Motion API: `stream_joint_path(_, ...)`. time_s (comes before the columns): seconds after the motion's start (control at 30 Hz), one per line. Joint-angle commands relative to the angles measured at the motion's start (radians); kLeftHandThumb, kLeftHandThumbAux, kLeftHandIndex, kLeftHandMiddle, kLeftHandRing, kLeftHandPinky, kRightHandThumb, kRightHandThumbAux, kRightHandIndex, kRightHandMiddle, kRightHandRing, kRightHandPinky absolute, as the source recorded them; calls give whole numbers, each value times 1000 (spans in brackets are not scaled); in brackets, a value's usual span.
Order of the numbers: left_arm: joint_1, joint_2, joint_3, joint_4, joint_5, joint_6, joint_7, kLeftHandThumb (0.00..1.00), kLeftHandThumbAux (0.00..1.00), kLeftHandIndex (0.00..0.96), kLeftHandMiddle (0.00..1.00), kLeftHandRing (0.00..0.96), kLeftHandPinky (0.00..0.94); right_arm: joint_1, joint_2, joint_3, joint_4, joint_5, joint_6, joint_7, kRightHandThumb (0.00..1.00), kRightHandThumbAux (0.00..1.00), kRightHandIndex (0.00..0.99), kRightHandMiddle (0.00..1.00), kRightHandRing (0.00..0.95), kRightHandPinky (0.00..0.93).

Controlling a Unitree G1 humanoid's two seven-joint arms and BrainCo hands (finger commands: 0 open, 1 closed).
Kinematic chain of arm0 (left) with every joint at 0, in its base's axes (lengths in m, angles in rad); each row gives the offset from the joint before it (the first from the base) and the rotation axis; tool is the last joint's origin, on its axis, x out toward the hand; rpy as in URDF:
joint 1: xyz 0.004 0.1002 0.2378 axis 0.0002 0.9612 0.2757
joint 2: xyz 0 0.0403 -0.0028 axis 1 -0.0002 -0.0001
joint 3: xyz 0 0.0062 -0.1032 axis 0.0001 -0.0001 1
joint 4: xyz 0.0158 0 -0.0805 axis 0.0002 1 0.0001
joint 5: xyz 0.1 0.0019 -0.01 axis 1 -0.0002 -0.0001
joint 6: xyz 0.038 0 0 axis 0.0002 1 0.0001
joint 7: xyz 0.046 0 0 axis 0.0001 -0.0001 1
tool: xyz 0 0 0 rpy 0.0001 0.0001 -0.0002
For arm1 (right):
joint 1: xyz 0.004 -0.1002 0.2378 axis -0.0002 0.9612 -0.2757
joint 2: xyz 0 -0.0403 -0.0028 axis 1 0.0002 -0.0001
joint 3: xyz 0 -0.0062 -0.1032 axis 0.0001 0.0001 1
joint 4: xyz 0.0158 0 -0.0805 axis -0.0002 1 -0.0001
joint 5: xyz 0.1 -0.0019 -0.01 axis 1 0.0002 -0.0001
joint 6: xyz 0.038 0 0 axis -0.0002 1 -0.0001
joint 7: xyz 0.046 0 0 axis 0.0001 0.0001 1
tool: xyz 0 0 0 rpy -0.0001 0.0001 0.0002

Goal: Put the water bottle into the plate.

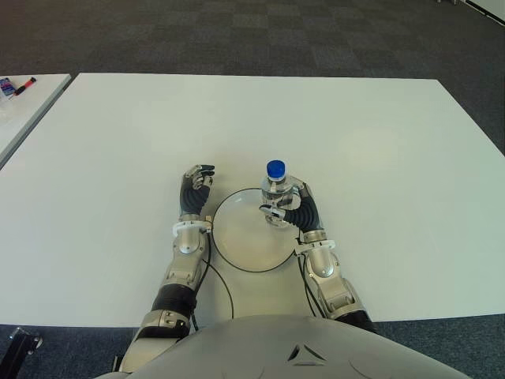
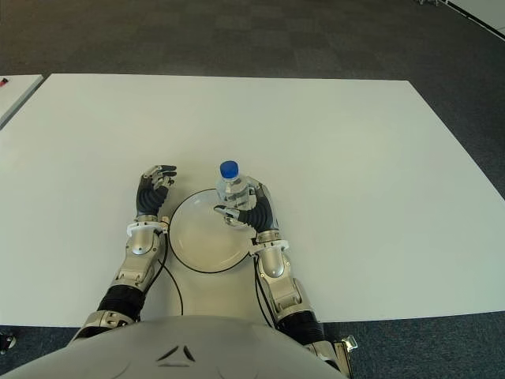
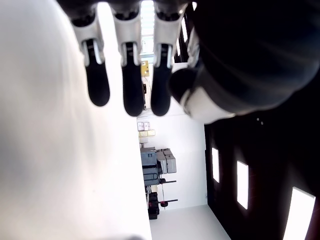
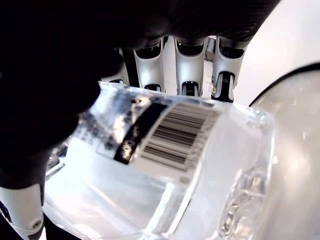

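— What do you have in front of you?

— You have a big white worktop [image 1: 355,158] with dark carpet around it. Another white table [image 1: 24,110] shows at the far left edge, with some small things on it that are too small to tell.

— And on the worktop?

— A round white plate [image 1: 237,237] with a dark rim sits right in front of your robot, between its two arms.

— Where is the water bottle?

— The water bottle [image 1: 277,188] is clear with a blue cap [image 1: 275,168]. It stands upright at the plate's far right edge — over the rim, as far as you can see. Whether its bottom touches the plate is hard to tell.

— Who is holding it?

— The right hand [image 1: 286,207] is. Its fingers [image 4: 191,70] wrap around the bottle's side, and in the right wrist view you can see the label with its bar code [image 4: 170,137] pressed close to the palm.

— And the other hand?

— The left hand [image 1: 195,188] shows just beside the plate, on its left side. Its fingers [image 3: 127,75] are curled a little and hold nothing.
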Motion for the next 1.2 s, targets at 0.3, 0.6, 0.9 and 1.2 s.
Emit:
stream_joint_path(0.3,4,0,-2,8,4,11,2,716,711,410,342,347,365,-13,1,11,28,-5,9,-22,842,679,408,492,569,571)
stream_joint_path(0.6,3,2,-3,12,5,10,2,714,710,410,343,347,369,-16,1,14,35,-7,15,-37,842,679,409,490,566,570)
stream_joint_path(0.9,-1,2,-3,18,5,5,3,715,711,410,348,352,372,-20,-1,15,42,0,9,-39,843,679,411,489,568,581)
stream_joint_path(1.2,-1,0,-2,17,4,4,5,715,711,410,339,341,355,-20,-3,15,43,2,7,-39,843,678,413,488,568,579)
